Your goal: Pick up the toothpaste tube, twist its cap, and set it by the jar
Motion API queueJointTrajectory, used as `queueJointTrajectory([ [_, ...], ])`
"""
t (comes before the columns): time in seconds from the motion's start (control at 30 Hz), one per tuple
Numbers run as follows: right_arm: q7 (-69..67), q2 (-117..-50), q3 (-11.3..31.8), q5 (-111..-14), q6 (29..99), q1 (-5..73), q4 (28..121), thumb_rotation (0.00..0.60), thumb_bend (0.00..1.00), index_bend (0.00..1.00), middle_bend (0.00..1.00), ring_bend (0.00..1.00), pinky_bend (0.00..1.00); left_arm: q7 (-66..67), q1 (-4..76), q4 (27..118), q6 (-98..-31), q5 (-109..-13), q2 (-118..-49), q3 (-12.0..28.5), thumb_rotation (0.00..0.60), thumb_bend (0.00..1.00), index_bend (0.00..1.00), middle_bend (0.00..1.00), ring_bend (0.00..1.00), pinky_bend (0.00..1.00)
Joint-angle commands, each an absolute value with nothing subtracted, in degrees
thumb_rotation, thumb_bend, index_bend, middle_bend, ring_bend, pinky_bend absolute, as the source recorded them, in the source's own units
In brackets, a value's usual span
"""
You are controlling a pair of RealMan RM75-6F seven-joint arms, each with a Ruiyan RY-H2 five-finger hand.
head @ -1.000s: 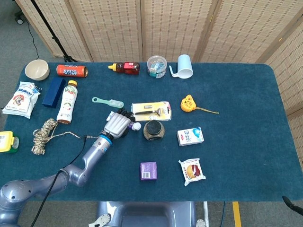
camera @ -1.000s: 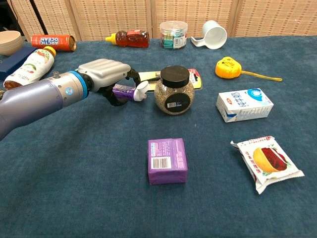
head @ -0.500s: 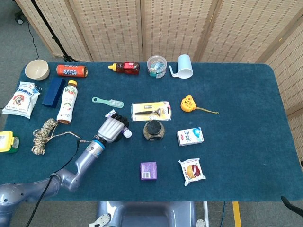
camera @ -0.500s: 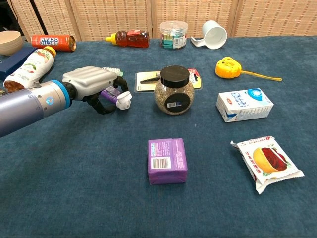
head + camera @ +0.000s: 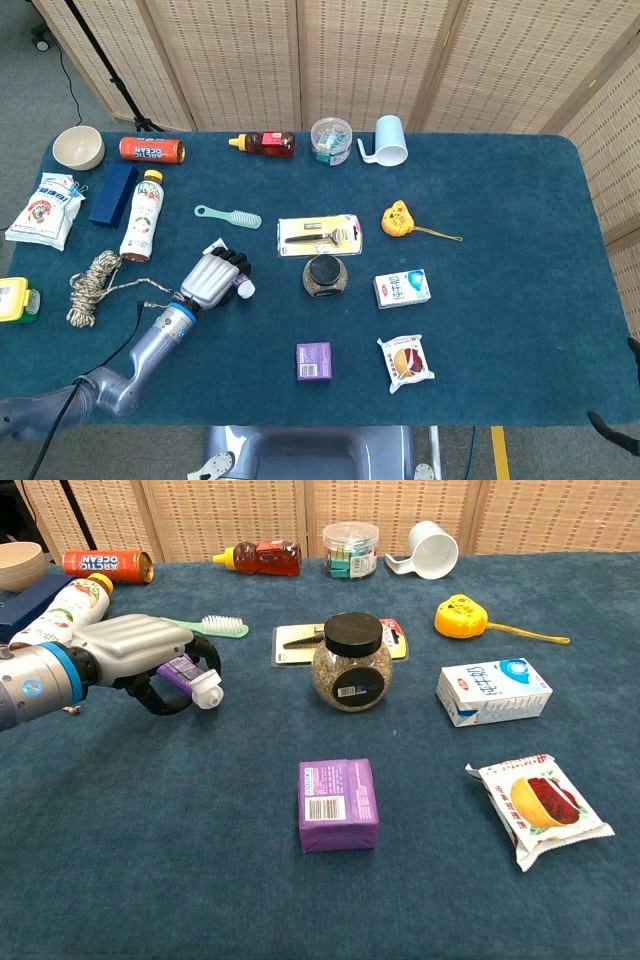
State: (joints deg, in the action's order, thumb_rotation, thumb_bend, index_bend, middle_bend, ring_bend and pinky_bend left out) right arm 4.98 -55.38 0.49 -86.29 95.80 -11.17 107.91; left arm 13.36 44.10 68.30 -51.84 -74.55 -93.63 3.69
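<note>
Left robot hand [image 5: 140,655] holds toothpaste tube [image 5: 190,673], cap [image 5: 208,691] seemingly toward jar [image 5: 351,663].

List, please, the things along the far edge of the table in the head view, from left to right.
Bowl → orange can → honey bottle → clear tub of clips → white mug.
</note>
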Motion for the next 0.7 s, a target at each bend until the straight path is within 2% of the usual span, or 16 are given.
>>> queueJointTrajectory([
  [0.03,4.78,-55.47,0.48,-86.3,95.71,-11.13,107.72,0.6,0.12,0.0,0.0,0.0,0.0,15.52,43.01,72.0,-51.64,-73.98,-90.99,2.68,0.6,0.41,0.36,0.28,0.24,0.23],
  [0.3,4.54,-55.62,0.54,-86.55,95.88,-11.09,107.56,0.6,0.12,0.0,0.0,0.0,0.0,18.66,43.14,76.86,-51.14,-74.05,-88.36,2.41,0.6,0.41,0.36,0.28,0.24,0.23],
  [0.53,4.55,-55.62,0.4,-86.78,96.4,-11.41,107.71,0.6,0.12,0.0,0.0,0.0,0.0,20.63,45.07,74.13,-48.99,-72.73,-91.28,3.86,0.6,0.41,0.3,0.25,0.2,0.23],
  [0.7,4.38,-55.53,0.32,-86.87,96.99,-11.8,107.65,0.6,0.12,0.0,0.0,0.0,0.0,20.86,45.67,73.07,-48.7,-73.03,-92.3,4.09,0.6,0.4,0.22,0.13,0.08,0.06],
])
